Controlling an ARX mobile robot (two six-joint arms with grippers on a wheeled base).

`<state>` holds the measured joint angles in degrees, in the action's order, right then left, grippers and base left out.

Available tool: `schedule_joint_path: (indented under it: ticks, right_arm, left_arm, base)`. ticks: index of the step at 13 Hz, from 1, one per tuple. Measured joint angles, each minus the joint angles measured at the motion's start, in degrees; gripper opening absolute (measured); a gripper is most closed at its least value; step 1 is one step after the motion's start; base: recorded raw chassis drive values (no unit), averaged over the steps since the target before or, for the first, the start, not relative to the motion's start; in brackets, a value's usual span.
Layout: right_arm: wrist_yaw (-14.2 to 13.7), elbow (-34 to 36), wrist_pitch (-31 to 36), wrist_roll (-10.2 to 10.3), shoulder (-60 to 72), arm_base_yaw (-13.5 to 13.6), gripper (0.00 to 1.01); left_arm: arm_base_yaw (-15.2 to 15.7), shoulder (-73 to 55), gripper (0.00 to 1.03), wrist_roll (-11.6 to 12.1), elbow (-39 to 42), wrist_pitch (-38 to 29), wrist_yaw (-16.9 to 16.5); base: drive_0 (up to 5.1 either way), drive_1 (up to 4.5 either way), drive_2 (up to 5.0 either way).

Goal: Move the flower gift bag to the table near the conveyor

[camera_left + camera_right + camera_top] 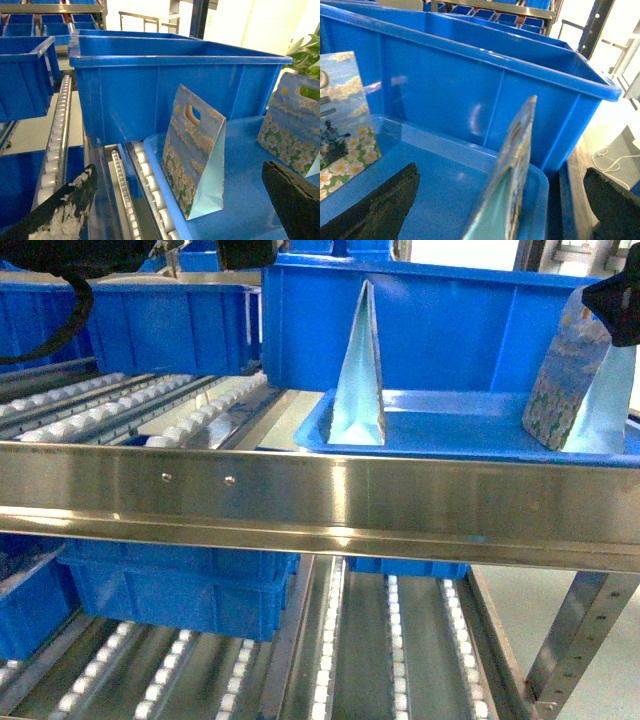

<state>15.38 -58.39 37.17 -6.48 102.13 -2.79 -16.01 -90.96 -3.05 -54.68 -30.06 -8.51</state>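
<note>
Two flower gift bags stand upright in a shallow blue tray (310, 437) on the conveyor (300, 490). The left flower gift bag (360, 375) (192, 150) shows edge-on in the head view. My left gripper (177, 172) is open and hangs in front of this bag without touching it. The right flower gift bag (565, 380) (512, 165) (290, 127) stands between the spread fingers of my open right gripper (501, 172) (615, 300); neither finger (385, 205) touches it. The table is out of view.
A deep blue bin (450, 330) (485, 95) stands right behind the tray. More blue bins (160, 330) sit on the roller lanes (150, 410) to the left and on the lower level (180, 590). A green plant (306, 50) is at the far right.
</note>
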Motion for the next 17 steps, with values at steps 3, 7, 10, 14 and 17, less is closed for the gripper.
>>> schedule_joint_path:
  ticks: [3, 7, 10, 14, 17]
  right_arm:
    - [2.5, -3.3, -0.8, 1.5, 2.7, -1.4, 0.98]
    - [2.0, -9.4, -0.4, 1.7, 9.5, -3.8, 0.98]
    - [2.8, -13.3, -2.5, 1.9, 13.3, -4.4, 0.98]
    - [3.8, -14.6, -3.7, 1.9, 14.0, -4.3, 0.98]
    - [4.8, -15.3, -5.0, 1.9, 14.0, -4.3, 0.98]
  left_arm:
    - [0.0, 0.0, 0.98, 0.0, 0.0, 0.0, -0.1]
    - [0.0, 0.0, 0.98, 0.0, 0.0, 0.0, -0.1]
    - [0.0, 0.0, 0.98, 0.0, 0.0, 0.0, 0.0]
    - [0.0, 0.0, 0.98, 0.0, 0.0, 0.0, 0.0]
    - [0.0, 0.0, 0.98, 0.0, 0.0, 0.0, 0.0]
  base:
    - [0.0, 0.0, 0.0]
    - [0.0, 0.0, 0.0]
    - [0.0, 0.0, 0.0]
    - [0.0, 0.0, 0.0]
    - [0.0, 0.0, 0.0]
